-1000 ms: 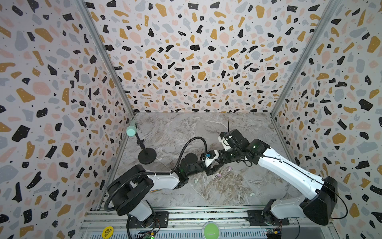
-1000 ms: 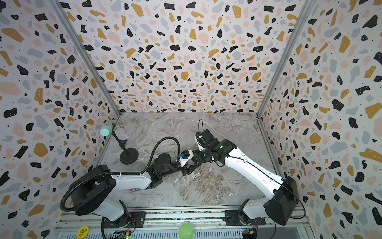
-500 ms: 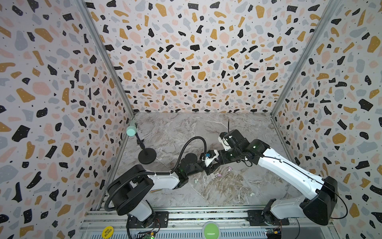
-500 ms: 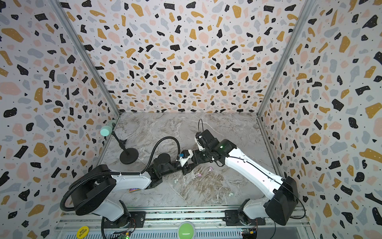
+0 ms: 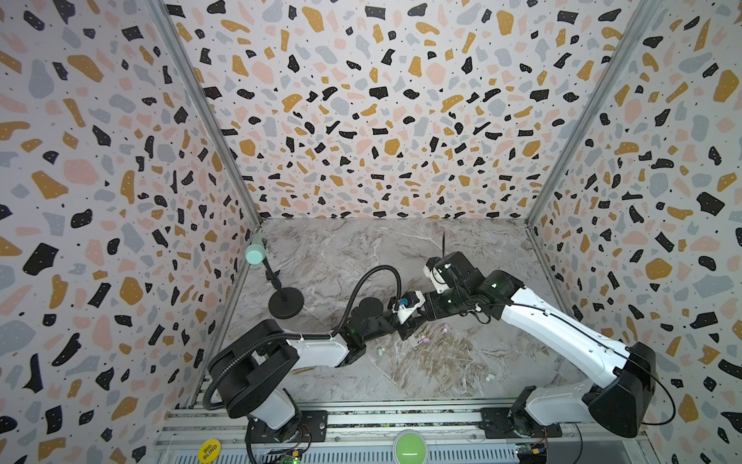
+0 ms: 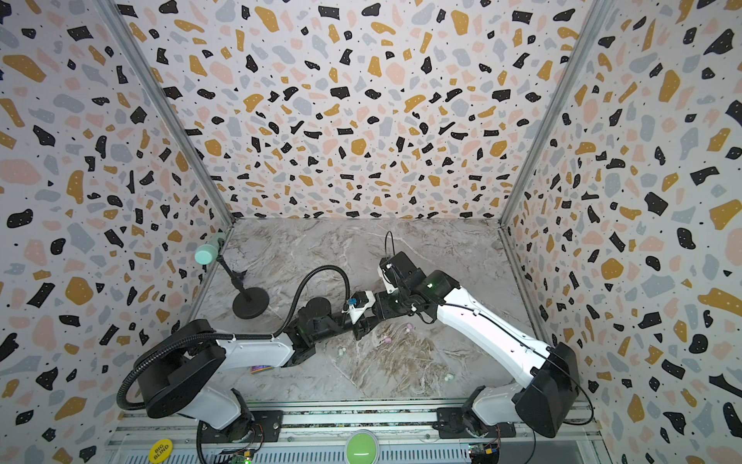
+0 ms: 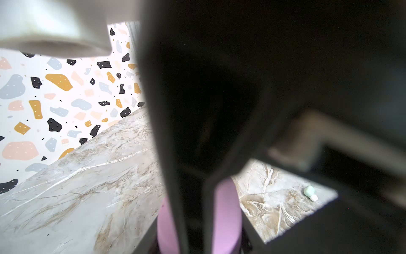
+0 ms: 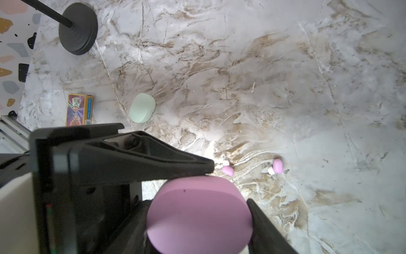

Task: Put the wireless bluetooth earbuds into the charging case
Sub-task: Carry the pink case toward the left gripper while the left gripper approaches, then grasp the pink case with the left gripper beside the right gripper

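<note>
Pinching the lilac-pink oval plastic charging case (image 8: 198,215), the right hand (image 8: 229,184) faces the left hand (image 5: 404,330), whose fingers are still apart, at mid-frame in a top view. Lilac-pink bean-sized plastic earbuds (image 8: 227,169) lie on the marble tabletop (image 8: 285,88) just beside the case. Mint-white earbuds (image 5: 380,352) lie lower in the frame.

The marble table (image 8: 263,66) carries a black stand base (image 8: 78,28), a card box (image 8: 79,109), a mint charging case (image 8: 142,107), two lilac-pink earbuds (image 8: 277,166) and two mint earbuds (image 5: 380,352).
</note>
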{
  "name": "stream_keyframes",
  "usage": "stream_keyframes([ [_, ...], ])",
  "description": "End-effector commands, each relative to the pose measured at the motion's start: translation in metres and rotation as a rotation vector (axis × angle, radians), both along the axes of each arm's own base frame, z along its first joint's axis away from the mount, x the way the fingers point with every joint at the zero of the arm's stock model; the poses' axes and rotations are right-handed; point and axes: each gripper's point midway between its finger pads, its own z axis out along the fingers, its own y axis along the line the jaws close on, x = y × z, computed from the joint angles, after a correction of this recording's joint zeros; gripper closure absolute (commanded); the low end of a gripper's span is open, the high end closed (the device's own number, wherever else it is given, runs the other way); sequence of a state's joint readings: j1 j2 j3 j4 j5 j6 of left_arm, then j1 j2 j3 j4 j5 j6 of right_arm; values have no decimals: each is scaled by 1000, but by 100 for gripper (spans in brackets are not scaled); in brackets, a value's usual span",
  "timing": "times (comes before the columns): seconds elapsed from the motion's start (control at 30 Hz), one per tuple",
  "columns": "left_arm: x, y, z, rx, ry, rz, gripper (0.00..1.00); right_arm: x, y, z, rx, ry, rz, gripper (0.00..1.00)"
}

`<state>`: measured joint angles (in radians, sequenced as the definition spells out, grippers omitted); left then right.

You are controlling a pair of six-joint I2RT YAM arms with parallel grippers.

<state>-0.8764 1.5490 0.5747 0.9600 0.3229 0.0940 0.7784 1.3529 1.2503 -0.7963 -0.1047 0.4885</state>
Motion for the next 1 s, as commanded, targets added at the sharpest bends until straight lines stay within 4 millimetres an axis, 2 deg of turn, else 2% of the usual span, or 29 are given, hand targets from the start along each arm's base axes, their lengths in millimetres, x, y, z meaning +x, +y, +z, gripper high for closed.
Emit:
stream_keyframes([
  [0.0, -6, -10, 24, -52, -68, -54, 61, 7, 13, 25, 76, -54, 3, 44],
  [0.17, -7, -11, 26, -52, -74, -57, 66, 6, 14, 26, 83, -52, 2, 43],
  [0.5, -10, -9, 24, -46, -73, -65, 72, 7, 11, 32, 103, -60, -17, 26],
  [0.97, -12, 5, 14, -27, -37, -23, 79, 1, -9, 45, 123, -70, -37, 15],
])
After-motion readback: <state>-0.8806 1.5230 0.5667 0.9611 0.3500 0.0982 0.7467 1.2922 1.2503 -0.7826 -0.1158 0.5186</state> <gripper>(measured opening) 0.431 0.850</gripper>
